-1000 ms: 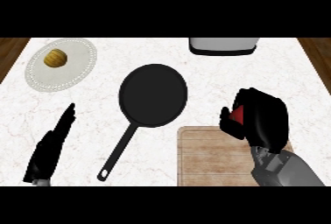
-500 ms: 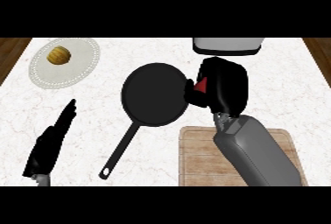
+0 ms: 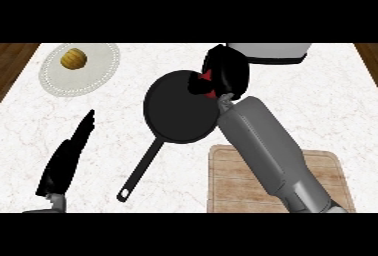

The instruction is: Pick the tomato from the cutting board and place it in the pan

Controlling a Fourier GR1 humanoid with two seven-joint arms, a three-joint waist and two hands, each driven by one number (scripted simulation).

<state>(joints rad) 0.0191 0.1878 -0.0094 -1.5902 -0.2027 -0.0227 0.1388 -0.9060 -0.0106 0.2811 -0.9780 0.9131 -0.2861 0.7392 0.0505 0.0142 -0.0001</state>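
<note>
I am holding the tomato [image 3: 209,76] in my right hand [image 3: 225,72], fingers curled round it so only a sliver of red is showing. My hand is hanging over the far right rim of the black pan [image 3: 181,106], whose handle is pointing down and left, toward me. The pan's open middle is lying just left of and below my hand, so the release probably calls for a small shift that way. The cutting board [image 3: 229,182] is sitting near me, under my forearm. My left hand [image 3: 68,155] is resting open at lower left.
</note>
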